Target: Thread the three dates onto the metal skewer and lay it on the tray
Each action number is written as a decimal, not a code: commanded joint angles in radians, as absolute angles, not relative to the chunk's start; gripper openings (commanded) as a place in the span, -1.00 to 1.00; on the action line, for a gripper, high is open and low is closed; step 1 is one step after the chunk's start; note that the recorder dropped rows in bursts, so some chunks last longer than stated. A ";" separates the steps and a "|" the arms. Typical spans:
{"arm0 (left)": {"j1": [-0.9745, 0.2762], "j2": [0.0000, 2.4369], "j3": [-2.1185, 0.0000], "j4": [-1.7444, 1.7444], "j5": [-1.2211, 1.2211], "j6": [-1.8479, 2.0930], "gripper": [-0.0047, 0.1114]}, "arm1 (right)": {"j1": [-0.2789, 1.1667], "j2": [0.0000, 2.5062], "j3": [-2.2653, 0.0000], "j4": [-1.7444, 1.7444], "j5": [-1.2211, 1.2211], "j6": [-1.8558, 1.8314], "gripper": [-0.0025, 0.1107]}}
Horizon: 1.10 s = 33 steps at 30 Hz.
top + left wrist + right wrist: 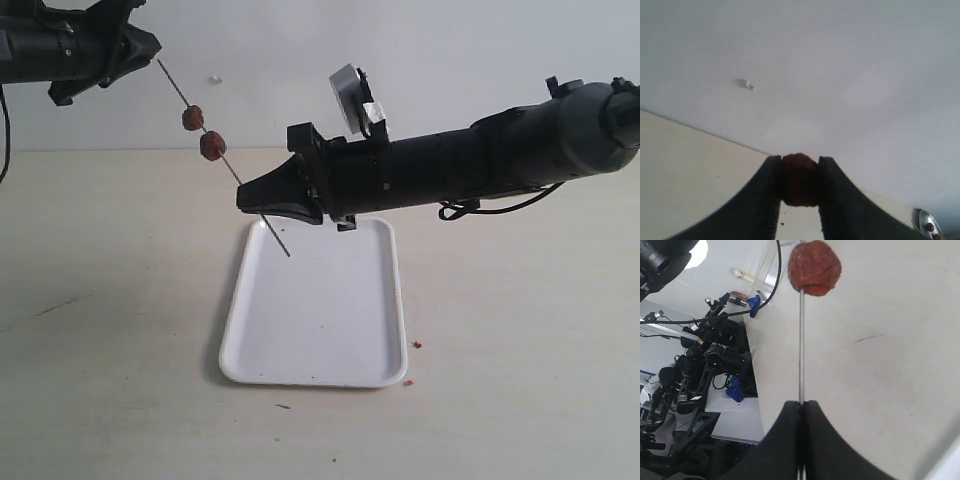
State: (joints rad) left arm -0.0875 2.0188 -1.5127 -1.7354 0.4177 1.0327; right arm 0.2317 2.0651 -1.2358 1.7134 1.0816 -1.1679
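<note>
The metal skewer (245,190) hangs slanted in the air above the far end of the white tray (330,345). Two dates (192,118) (212,146) are threaded on its upper part. My right gripper (256,197) is shut on the skewer's lower part, and the bare tip pokes out below it over the tray. In the right wrist view the rod (801,350) runs from the closed right gripper (802,405) up to a date (815,267). My left gripper (800,162) is opening around a third date (800,182). In the exterior view the left gripper (148,47) sits at the skewer's upper end.
Small brown crumbs (417,344) lie on the pale table beside the tray's near right corner. A white wall stands behind the table. Past the table's edge, black arms and cables (700,365) crowd a bench.
</note>
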 commanded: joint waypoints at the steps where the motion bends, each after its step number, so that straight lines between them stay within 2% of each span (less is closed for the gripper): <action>1: -0.090 2.019 -1.514 -1.744 0.397 0.975 -0.46 | 0.245 2.061 -1.233 1.744 1.068 -1.174 -0.96; 9: -0.094 2.019 -1.514 -1.744 0.418 0.942 -0.46 | 0.302 2.061 -1.233 1.744 0.994 -1.177 -0.96; 17: -0.094 2.019 -1.514 -1.744 0.467 0.942 -0.46 | 0.302 2.061 -1.243 1.744 0.994 -1.181 -0.96; 33: -0.094 2.019 -1.512 -1.744 0.416 0.942 -0.46 | 0.302 2.059 -1.304 1.744 0.962 -1.194 -0.96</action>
State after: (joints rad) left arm -0.0915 2.0188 -1.5127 -1.7371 0.4255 0.9465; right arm 0.3008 2.0651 -1.2840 1.7343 0.9577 -1.1930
